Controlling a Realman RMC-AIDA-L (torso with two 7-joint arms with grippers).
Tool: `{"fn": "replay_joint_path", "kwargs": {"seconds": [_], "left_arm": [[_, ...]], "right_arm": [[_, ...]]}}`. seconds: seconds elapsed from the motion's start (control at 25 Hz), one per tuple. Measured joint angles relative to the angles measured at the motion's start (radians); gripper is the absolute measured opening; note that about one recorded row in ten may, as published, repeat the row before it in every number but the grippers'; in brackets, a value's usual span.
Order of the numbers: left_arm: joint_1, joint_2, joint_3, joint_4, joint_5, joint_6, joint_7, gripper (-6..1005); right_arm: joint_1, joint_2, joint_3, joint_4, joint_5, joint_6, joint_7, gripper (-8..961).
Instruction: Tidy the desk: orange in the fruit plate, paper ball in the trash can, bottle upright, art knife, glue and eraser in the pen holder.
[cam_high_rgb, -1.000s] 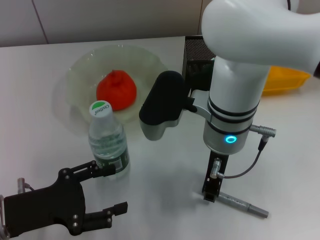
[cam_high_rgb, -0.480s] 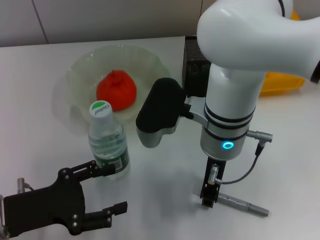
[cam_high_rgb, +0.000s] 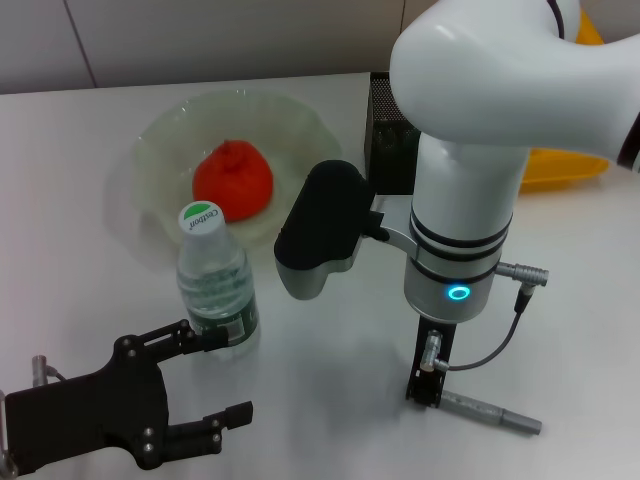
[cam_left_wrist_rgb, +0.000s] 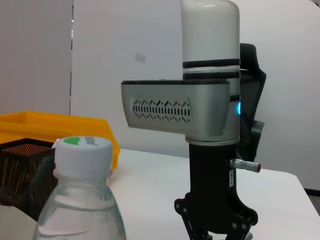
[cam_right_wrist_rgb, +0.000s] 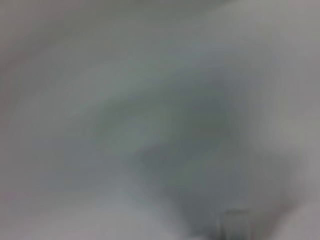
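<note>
The orange (cam_high_rgb: 233, 178) lies in the clear fruit plate (cam_high_rgb: 165, 135) at the back. In front of it the bottle (cam_high_rgb: 215, 285) stands upright, its white cap (cam_left_wrist_rgb: 82, 150) close in the left wrist view. My left gripper (cam_high_rgb: 222, 380) is open at the front left, its far finger beside the bottle's base. My right gripper (cam_high_rgb: 426, 385) points straight down at the near end of the grey art knife (cam_high_rgb: 490, 412), which lies flat on the table. The black mesh pen holder (cam_high_rgb: 388, 125) stands behind the right arm. Paper ball, trash can, glue and eraser are out of view.
A yellow tray (cam_high_rgb: 565, 165) sits at the back right, partly behind my right arm. The right arm's grey camera housing (cam_high_rgb: 320, 230) juts out between the plate and the arm. The right wrist view is only a grey blur.
My right arm has shifted slightly over the art knife's end. The knife has moved slightly. The left gripper and bottle have not moved.
</note>
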Motion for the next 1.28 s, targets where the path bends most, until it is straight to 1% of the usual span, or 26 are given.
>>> {"fn": "replay_joint_path", "kwargs": {"seconds": [0.12,0.16,0.2,0.24,0.36,0.4,0.44,0.48,0.52,0.6,0.64,0.68,0.72,0.76,0.8,0.84,0.88,0.96,1.0,1.04,1.16,1.2,1.28], "left_arm": [[0.000,0.000,0.000,0.000,0.000,0.000,0.000,787],[0.000,0.000,0.000,0.000,0.000,0.000,0.001,787],[0.001,0.000,0.000,0.000,0.000,0.002,0.004,787],[0.001,0.000,0.000,0.000,0.000,0.002,0.004,787],[0.002,0.000,0.000,0.000,0.000,0.005,0.004,787],[0.002,0.000,0.000,0.000,0.000,0.006,0.004,787],[0.002,0.000,0.000,0.000,0.000,0.006,0.004,787],[0.002,0.000,0.000,0.000,-0.001,0.006,0.004,787],[0.002,0.000,0.000,0.000,-0.001,0.006,0.004,787],[0.002,0.000,0.000,0.000,-0.002,0.008,0.004,787],[0.002,0.000,0.000,0.000,-0.002,0.008,0.004,786],[0.002,0.000,0.000,0.000,-0.005,0.008,0.004,786],[0.002,0.000,0.000,0.000,-0.005,0.008,0.005,786],[0.002,0.000,0.000,0.000,-0.006,0.008,0.005,786],[0.001,0.000,0.000,0.000,-0.006,0.008,0.005,786],[0.001,0.000,0.000,0.000,-0.006,0.008,0.005,786],[0.000,0.000,0.000,0.000,-0.006,0.008,0.005,786],[-0.002,-0.001,0.000,0.000,-0.007,0.008,0.005,786],[-0.004,-0.002,0.000,0.000,-0.008,0.008,0.005,786],[-0.005,-0.002,0.000,0.000,-0.008,0.009,0.005,786],[-0.007,-0.003,0.000,0.000,-0.008,0.010,0.005,786],[-0.008,-0.003,0.000,0.000,-0.008,0.010,0.005,787],[-0.008,-0.003,0.000,0.000,-0.008,0.010,0.005,787]], "right_arm": [[-0.007,-0.002,0.021,-0.024,-0.002,-0.018,0.000,135],[-0.011,-0.004,0.041,-0.047,-0.007,-0.032,0.000,135],[-0.025,-0.008,0.106,-0.109,-0.043,-0.075,0.000,135],[-0.025,-0.008,0.106,-0.109,-0.043,-0.075,0.000,135],[-0.046,-0.010,0.229,-0.217,-0.134,-0.133,-0.013,135],[-0.057,-0.011,0.320,-0.297,-0.201,-0.162,-0.030,135],[-0.057,-0.011,0.320,-0.297,-0.201,-0.162,-0.030,135],[-0.063,-0.012,0.403,-0.363,-0.258,-0.170,-0.052,136],[-0.063,-0.012,0.403,-0.363,-0.258,-0.170,-0.052,136],[-0.063,-0.013,0.539,-0.431,-0.341,-0.147,-0.083,136],[-0.063,-0.013,0.539,-0.431,-0.341,-0.147,-0.083,136],[-0.063,-0.014,0.608,-0.450,-0.361,-0.106,-0.105,136],[-0.063,-0.014,0.608,-0.450,-0.361,-0.106,-0.105,136],[-0.064,-0.014,0.639,-0.456,-0.364,-0.077,-0.118,136],[-0.071,-0.015,0.687,-0.457,-0.365,-0.016,-0.135,136],[-0.071,-0.015,0.687,-0.457,-0.365,-0.016,-0.135,136],[-0.075,-0.015,0.701,-0.455,-0.365,0.011,-0.141,136],[-0.091,-0.015,0.711,-0.450,-0.367,0.086,-0.156,136],[-0.108,-0.015,0.709,-0.445,-0.367,0.150,-0.169,136],[-0.108,-0.015,0.709,-0.445,-0.367,0.150,-0.169,135],[-0.132,-0.014,0.706,-0.442,-0.365,0.237,-0.191,135],[-0.146,-0.012,0.705,-0.441,-0.358,0.289,-0.205,135],[-0.152,-0.012,0.704,-0.439,-0.352,0.309,-0.208,135]]}}
